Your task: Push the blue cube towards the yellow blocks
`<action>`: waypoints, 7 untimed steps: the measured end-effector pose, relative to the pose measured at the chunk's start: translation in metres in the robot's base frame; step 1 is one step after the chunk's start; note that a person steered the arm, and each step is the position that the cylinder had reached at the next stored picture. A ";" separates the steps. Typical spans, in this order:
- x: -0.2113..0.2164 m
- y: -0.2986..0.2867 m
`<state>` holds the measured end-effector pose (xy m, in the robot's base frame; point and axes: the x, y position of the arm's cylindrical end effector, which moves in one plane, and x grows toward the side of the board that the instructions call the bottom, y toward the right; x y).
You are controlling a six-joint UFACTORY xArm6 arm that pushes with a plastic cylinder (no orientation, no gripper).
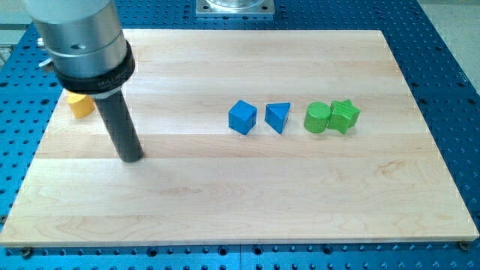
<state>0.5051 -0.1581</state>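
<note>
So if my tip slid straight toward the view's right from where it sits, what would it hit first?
Probably nothing: my tip sits nearer the view's bottom than the blue cube, so it would likely pass below the row, though depth is uncertain.

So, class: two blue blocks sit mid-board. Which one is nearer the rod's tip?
The blue cube: it sits on the view's left of the blue triangular block, on the side facing my tip.

A brushed silver cylinder with a black collar carries a straight dark rod down to my tip [132,158], blunt and matte.
</note>
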 end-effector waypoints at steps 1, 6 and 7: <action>-0.046 0.000; -0.090 0.204; -0.039 0.188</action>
<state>0.4657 0.0298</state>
